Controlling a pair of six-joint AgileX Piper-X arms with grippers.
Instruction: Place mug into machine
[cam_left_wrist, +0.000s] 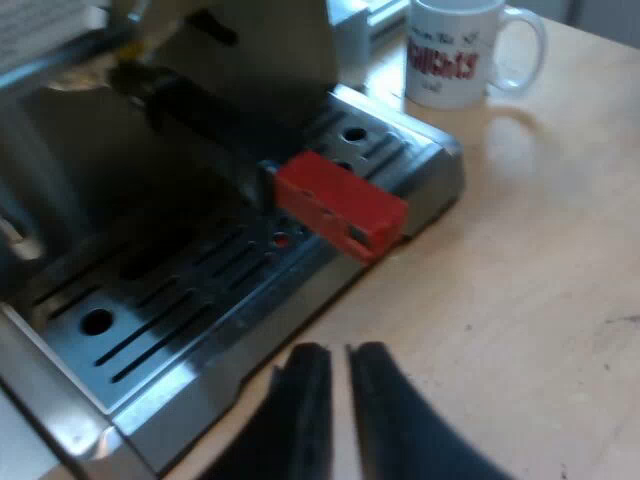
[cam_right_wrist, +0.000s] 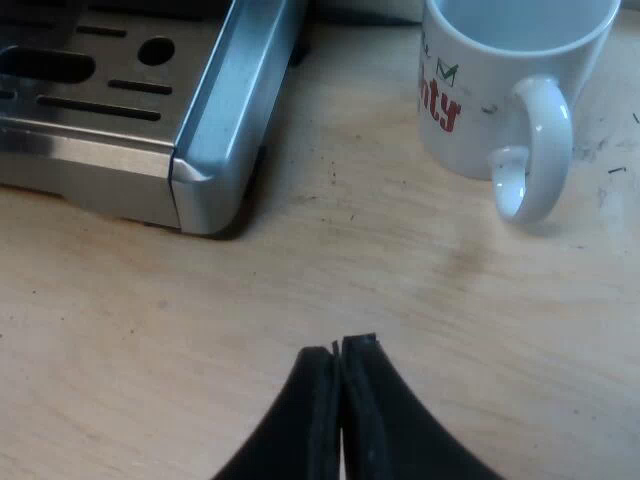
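Pale wood counter runs under both arms, bare close by and scuffed with a few dark specks nearer the mug. Closest in the right wrist view, the right end effector hangs low over that wood with its two black fingers pressed together, gripping nothing. Beyond it stands the white mug, upright on the counter with its handle turned toward that end effector, near the corner of the espresso machine but not touching it. It is not yet on the drip tray. The left end effector hovers at the tray's front edge, its fingers narrow with only a slim gap and nothing between them. Past it lies the slotted drip tray, and above that the holder's dark handle with its red end juts out from the machine's front. I judge the step in hand to be reaching for the mug. The right fingers should spread wide first, then close on the mug's wall or handle (the handle faces them, which helps). The mug must then be lifted clear of the tray's raised lip and set down level on the grate, clear of the red end. By count: one mug, one machine, one holder, two end effectors.
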